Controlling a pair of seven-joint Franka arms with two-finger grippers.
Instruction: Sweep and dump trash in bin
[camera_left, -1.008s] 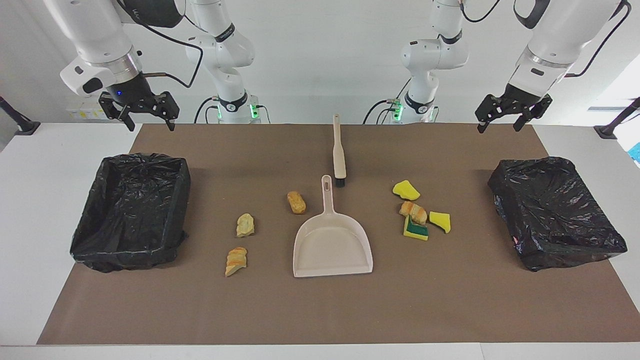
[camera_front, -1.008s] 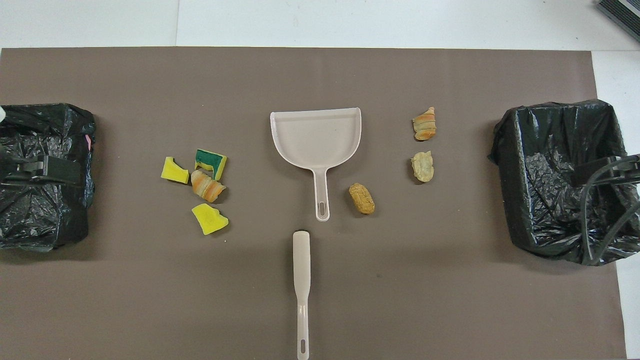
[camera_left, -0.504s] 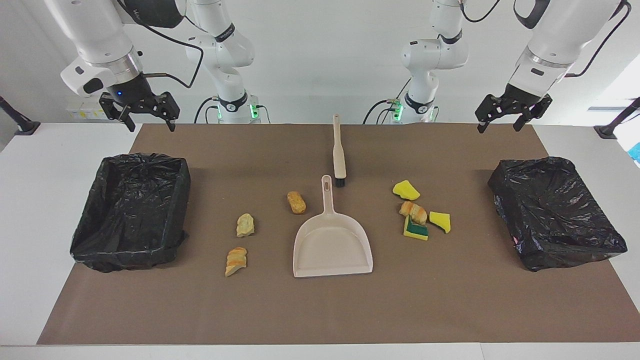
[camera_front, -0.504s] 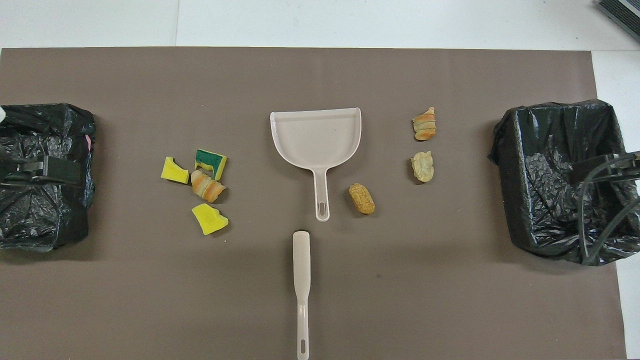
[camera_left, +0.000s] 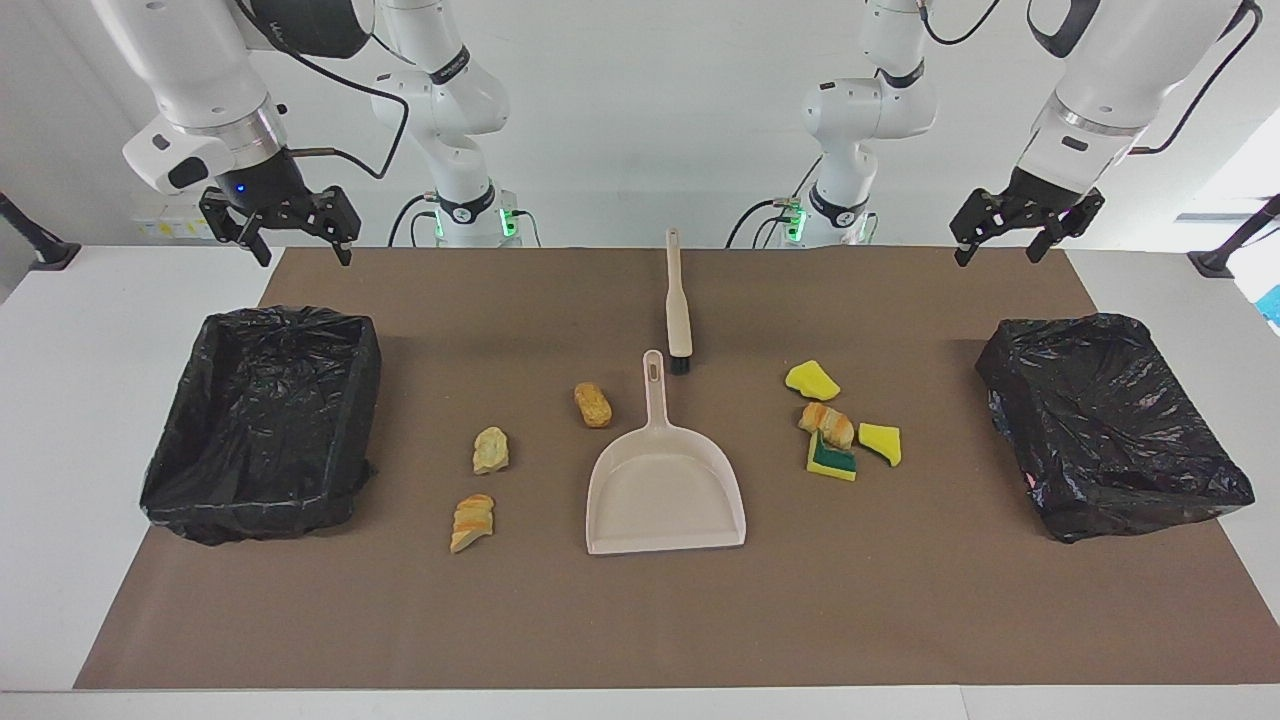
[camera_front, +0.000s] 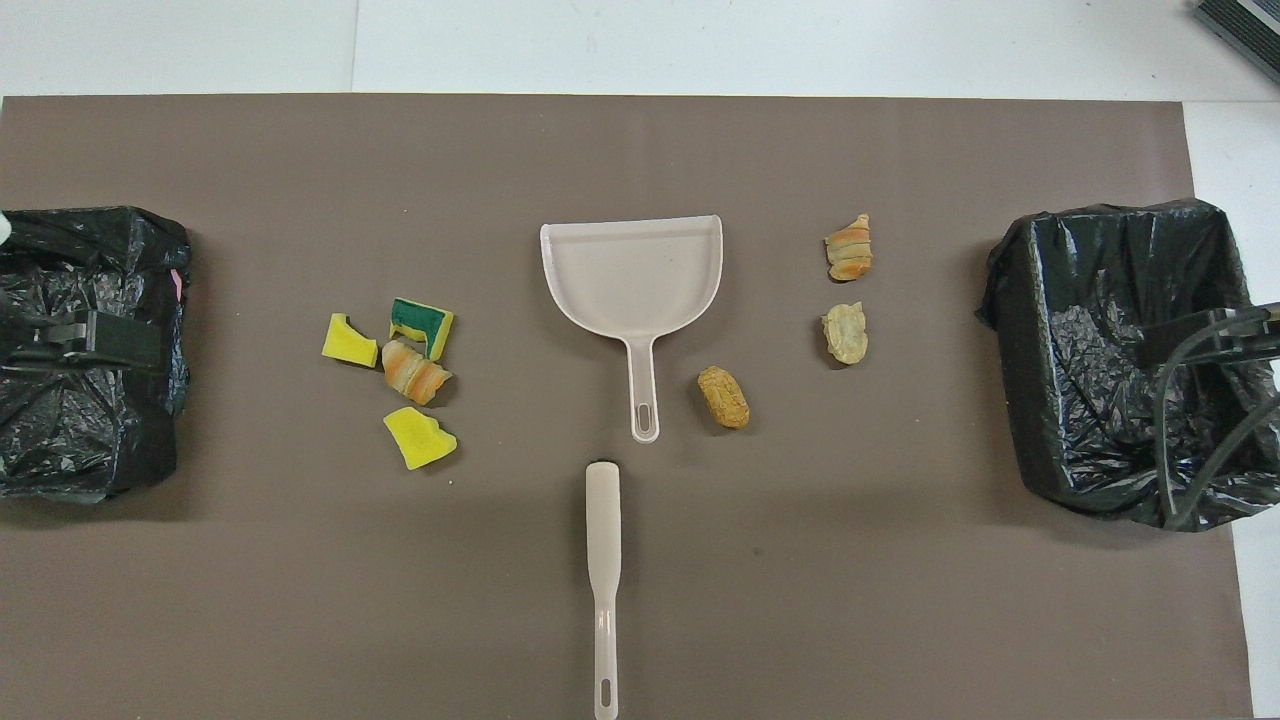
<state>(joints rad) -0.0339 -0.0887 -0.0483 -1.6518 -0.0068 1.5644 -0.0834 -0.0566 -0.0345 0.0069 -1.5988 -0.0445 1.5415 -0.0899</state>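
Observation:
Several scraps of trash lie on the brown mat. Toward the left arm's end, two yellow sponge chunks (camera_left: 812, 380) (camera_left: 880, 443), a green-and-yellow sponge (camera_left: 832, 462) and a bread-like lump (camera_left: 826, 424) cluster together. Three tan lumps (camera_left: 592, 404) (camera_left: 490, 450) (camera_left: 471, 522) lie toward the right arm's end. A bin lined with black plastic (camera_left: 350, 400) stands at the right arm's end and a second one (camera_left: 1100, 500) at the left arm's. My right gripper (camera_left: 303, 255) hangs open in the air near the first bin. My left gripper (camera_left: 998, 255) hangs open near the second. Neither holds anything.
A beige dustpan (camera_left: 665, 490) lies mid-mat with its handle pointing toward the robots. A beige brush (camera_left: 678, 300) lies just nearer the robots, black bristles by the dustpan's handle tip. White tabletop (camera_left: 80, 400) surrounds the mat.
The right gripper has drifted very slightly toward the mat's middle. The left arm and everything on the mat have stayed put.

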